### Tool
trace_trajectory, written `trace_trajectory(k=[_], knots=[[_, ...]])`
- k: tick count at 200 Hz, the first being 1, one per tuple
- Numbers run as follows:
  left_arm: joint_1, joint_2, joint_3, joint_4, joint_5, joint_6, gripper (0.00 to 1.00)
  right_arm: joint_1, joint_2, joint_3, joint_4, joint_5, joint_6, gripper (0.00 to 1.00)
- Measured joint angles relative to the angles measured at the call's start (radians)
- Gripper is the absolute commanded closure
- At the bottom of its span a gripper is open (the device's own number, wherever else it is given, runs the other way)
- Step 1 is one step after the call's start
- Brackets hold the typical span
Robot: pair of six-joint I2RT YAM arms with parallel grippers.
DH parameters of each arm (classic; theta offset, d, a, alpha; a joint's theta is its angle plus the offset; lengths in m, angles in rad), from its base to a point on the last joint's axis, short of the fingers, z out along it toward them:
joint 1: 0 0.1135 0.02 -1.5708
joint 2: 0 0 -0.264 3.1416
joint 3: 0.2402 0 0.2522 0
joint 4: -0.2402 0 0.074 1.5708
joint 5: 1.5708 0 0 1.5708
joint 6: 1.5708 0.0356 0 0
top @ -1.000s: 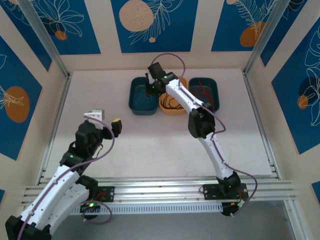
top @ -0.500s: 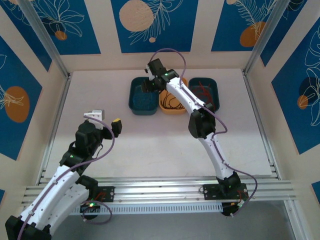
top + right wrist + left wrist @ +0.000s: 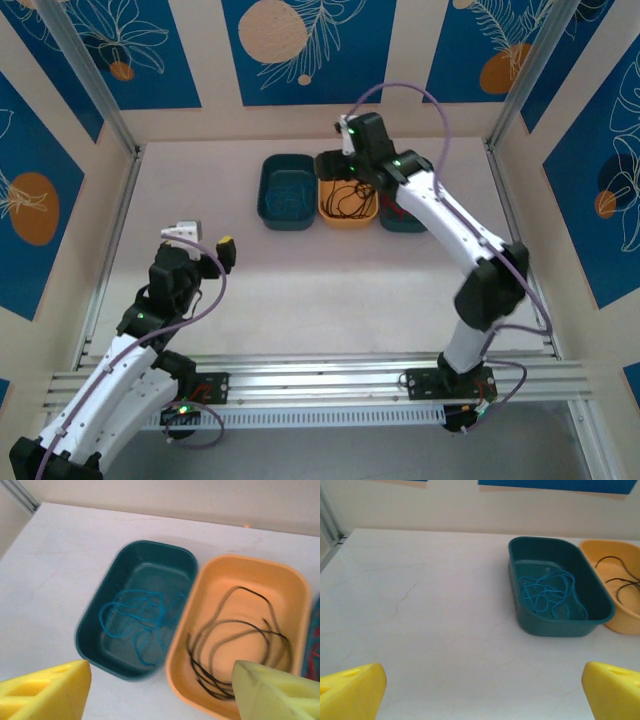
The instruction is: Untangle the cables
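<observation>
The right claw, spread and empty, is hovering upper centre over the blue cable in the teal bin and the black cable in the orange bin, the left claw idling spread at the left; sorting looks finished, with a retreat likely next.

The white, purple-cabled left arm is held folded low at the near left, elbow bent and wrist aimed forward. The left gripper is spread to its widest, its blunt yellow fingers seen at opposite lower corners of the left wrist view with nothing between them. The matching right arm is stretched far forward and angled to the left, wrist tipped downward. The right gripper is parted wide and empty.
</observation>
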State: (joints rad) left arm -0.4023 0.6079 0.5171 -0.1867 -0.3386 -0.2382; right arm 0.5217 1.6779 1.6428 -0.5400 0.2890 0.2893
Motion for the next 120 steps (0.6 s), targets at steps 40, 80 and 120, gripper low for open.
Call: trace_trajectory(k=[40, 80, 120], knots=[[0.003, 0.0, -0.033, 0.025, -0.083, 0.014, 0.0, -0.062, -0.243, -0.413, 0.079, 0.089, 0.055, 0.0], [0.031, 0.06, -0.137, 0.134, -0.109, 0.063, 0.0, -0.154, -0.478, -0.707, 0.121, 0.146, 0.116, 0.01], [0.117, 0.193, -0.18, 0.259, -0.098, 0.128, 0.0, -0.289, -0.603, -0.862, 0.193, 0.161, 0.155, 0.01]])
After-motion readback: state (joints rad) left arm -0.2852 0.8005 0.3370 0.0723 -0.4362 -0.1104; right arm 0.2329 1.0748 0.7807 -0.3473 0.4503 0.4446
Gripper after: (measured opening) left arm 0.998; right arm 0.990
